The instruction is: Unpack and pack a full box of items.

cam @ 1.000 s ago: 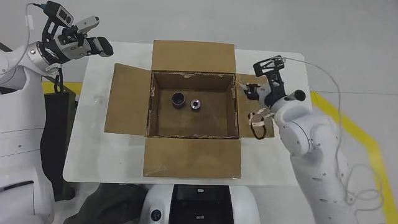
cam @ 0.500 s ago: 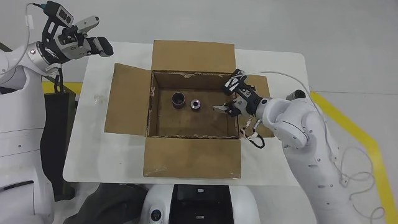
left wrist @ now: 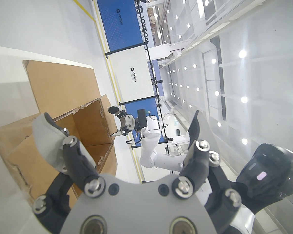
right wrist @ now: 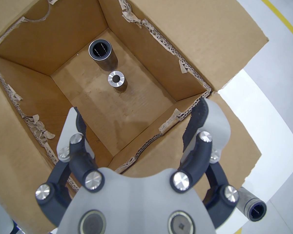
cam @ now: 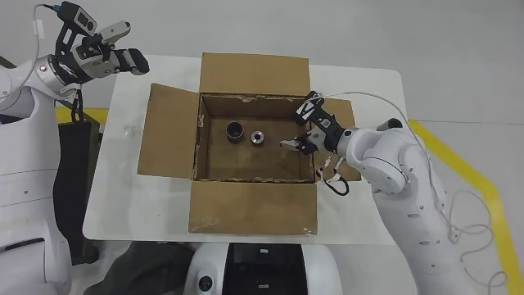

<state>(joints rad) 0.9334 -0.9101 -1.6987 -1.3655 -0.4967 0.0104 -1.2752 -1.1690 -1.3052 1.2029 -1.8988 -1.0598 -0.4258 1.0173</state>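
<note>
The right end effector [cam: 296, 123] [right wrist: 138, 108] is hovering with its fingers spread and nothing between them, just inside the right-hand wall of the open brown cardboard box [cam: 255, 72] [right wrist: 161, 37]. The box is sitting on the white bench [cam: 123, 172] with all four flaps folded outward. On the box floor, well apart from that end effector and below it, two parts are standing upright just beside each other: a dark, hollow metal cylinder [cam: 236, 132] [right wrist: 103, 54] and a smaller silver metal cylinder with a narrow bore [cam: 258, 138] [right wrist: 116, 80], the silver one being the nearer to the spread fingers. A third grey metal cylinder with a dark bore [right wrist: 252, 207] is standing upright on the bench outside the box, by the right flap. The left end effector [cam: 135, 45] [left wrist: 119, 116] is hanging off the bench's far left corner, fingers spread and holding nothing, well apart from the box [left wrist: 51, 83].
</note>
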